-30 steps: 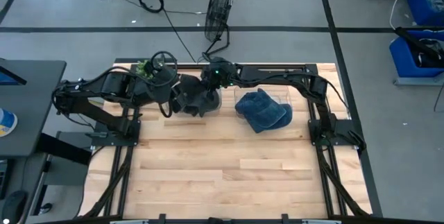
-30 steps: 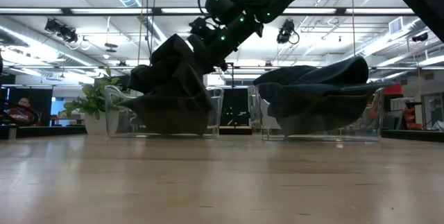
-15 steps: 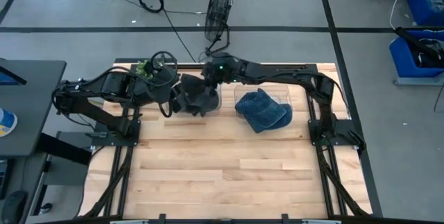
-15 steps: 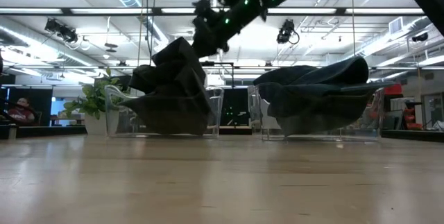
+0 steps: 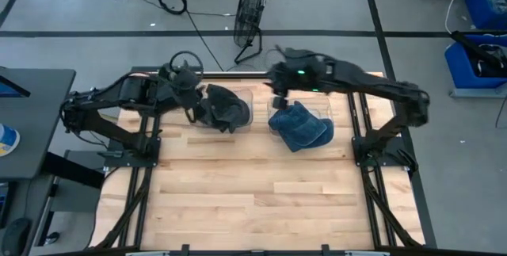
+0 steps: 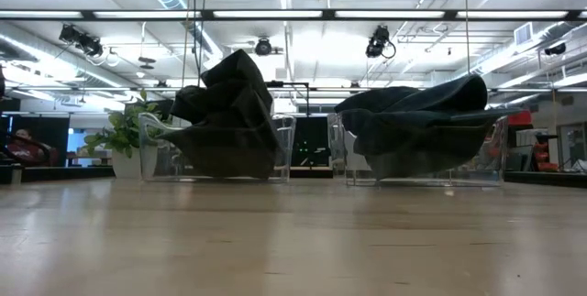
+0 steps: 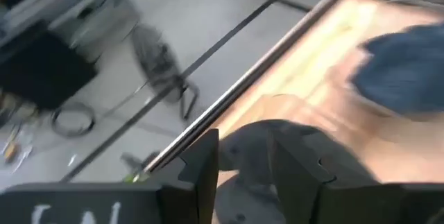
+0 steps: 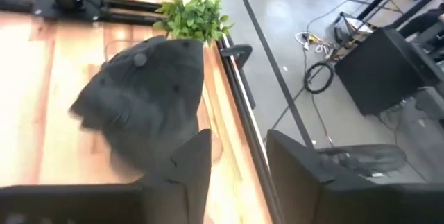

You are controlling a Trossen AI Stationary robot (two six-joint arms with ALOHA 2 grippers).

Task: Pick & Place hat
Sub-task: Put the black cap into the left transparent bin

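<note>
A black hat (image 5: 226, 107) sits crumpled in the left clear bin (image 6: 286, 149) at the table's far side, its top (image 6: 234, 76) standing above the rim. A blue hat (image 5: 301, 125) lies draped over the right clear bin (image 6: 495, 163). My right gripper (image 5: 277, 96) hangs open, high between the two bins, and in its wrist view (image 8: 239, 175) the black hat (image 8: 146, 99) lies below it. My left gripper (image 5: 192, 97) stands open just left of the black hat. In its own view (image 7: 243, 175) the fingers have nothing between them.
A green plant (image 8: 194, 16) stands at the table's far left corner behind the left bin. A fan (image 5: 249, 10) and cables lie on the floor beyond the far edge. Bare wood (image 5: 253, 192) covers the near half of the table.
My right gripper has let go of the black hat, risen and swung toward the table's right, above the gap between the bins. The black hat stays in the left bin. My left gripper has drawn back a little toward the far edge.
</note>
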